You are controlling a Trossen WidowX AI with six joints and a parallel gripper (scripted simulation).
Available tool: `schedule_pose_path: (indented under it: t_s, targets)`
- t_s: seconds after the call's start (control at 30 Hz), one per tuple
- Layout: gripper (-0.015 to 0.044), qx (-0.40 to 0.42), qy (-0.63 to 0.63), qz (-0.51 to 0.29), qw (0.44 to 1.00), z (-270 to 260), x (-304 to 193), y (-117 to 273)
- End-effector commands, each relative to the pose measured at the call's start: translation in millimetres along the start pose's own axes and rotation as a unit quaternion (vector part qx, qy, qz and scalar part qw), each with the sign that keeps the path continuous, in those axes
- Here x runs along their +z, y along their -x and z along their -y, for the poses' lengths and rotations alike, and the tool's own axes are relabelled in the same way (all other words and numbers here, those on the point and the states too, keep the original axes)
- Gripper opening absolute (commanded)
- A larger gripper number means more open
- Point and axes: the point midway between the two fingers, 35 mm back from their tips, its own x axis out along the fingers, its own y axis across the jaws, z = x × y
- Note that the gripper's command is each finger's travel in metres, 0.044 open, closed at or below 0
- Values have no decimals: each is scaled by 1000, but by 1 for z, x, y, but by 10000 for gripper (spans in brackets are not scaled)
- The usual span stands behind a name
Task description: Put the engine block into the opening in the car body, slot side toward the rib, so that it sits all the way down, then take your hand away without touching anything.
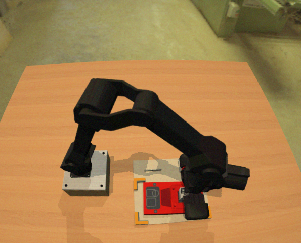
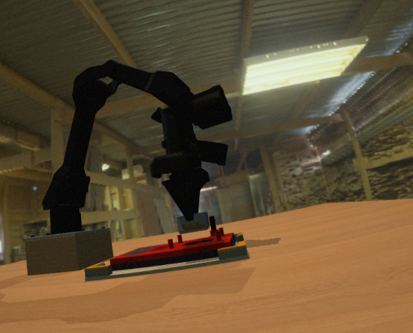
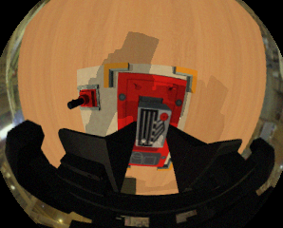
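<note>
The grey engine block (image 1: 181, 194) (image 2: 193, 222) (image 3: 148, 130) is held between the fingertips of my gripper (image 2: 190, 218) (image 3: 151, 125), which is shut on it. The block hangs a little above the red car body (image 1: 164, 210) (image 2: 148, 251) (image 3: 127, 111), over its engine bay area, with a gap visible below it in the exterior view. In that view the dark opening (image 2: 199, 241) shows beneath the block. In the wrist view the block covers most of the opening. The rib and the block's slot cannot be made out.
The body lies on a pale board (image 1: 159, 220) (image 2: 163, 268) (image 3: 95, 124) with orange-topped corner brackets (image 1: 142, 222) (image 2: 232, 250) (image 3: 117, 67). Small red posts (image 2: 170, 243) stand on the body. A red piece with a black upright post (image 2: 212, 223) (image 3: 76, 103) stands beside it. A thin grey rod (image 1: 153, 170) lies on the board.
</note>
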Motion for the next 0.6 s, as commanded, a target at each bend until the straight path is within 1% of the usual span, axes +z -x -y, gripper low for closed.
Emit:
schedule_pose_path:
  t_s: [0.0,0.57]
  targets:
    - [158,2,4,3,1000,0,2,1]
    - [158,2,-1,3,1000,-1,4,1]
